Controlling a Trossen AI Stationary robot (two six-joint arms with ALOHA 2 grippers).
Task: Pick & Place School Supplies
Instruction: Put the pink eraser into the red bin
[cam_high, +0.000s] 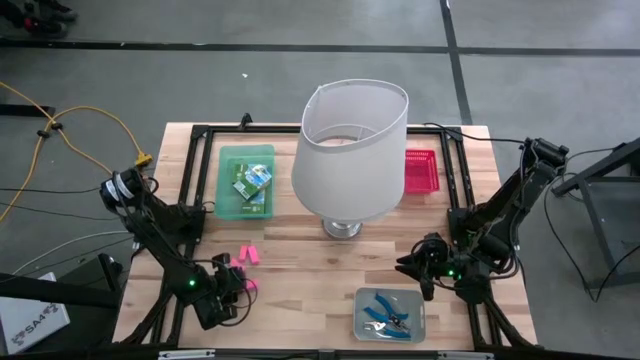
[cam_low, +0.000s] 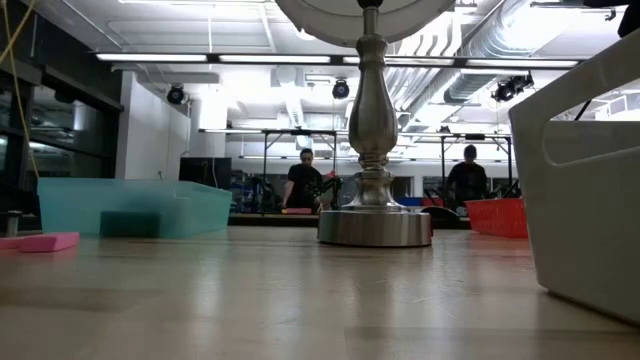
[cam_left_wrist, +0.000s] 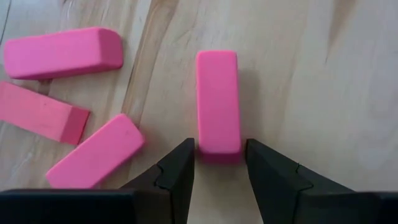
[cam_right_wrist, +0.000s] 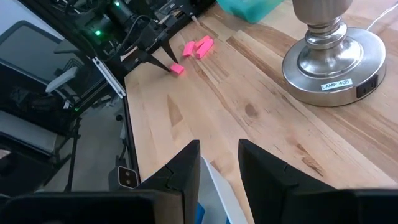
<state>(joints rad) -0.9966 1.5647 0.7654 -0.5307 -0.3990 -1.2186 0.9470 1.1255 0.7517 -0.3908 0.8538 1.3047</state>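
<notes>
The left end effector (cam_left_wrist: 219, 171) sits low over the front-left part of the wooden surface (cam_high: 300, 260), its two dark fingers (cam_left_wrist: 177, 177) on either side of the near end of a pink eraser (cam_left_wrist: 218, 99). The fingers are right at the eraser's flanks, not yet closed on it, and the eraser lies flat on the wood. Three more pink erasers (cam_left_wrist: 62, 53) lie loose just beside it (one of them a thin wedge with a slanted end), none touching the fingers. From above, this little pink cluster (cam_high: 247, 258) lies in front of the green tray (cam_high: 228, 195), which holds small green-yellow printed boxes (cam_high: 252, 182).

The right end effector (cam_right_wrist: 219, 165) hangs over the front-right part of the surface with its fingers (cam_right_wrist: 183, 168) apart and nothing between them. Just below it is the edge of the clear grey tray (cam_high: 362, 322), which holds blue-handled pliers (cam_high: 385, 312).

A lamp with a big white shade (cam_high: 350, 150) stands at mid-surface on a round metal base (cam_right_wrist: 333, 59). A red tray (cam_high: 420, 170) sits behind the shade on the right. In the low view, two people (cam_low: 305, 180) stand in the room well behind the surface.
</notes>
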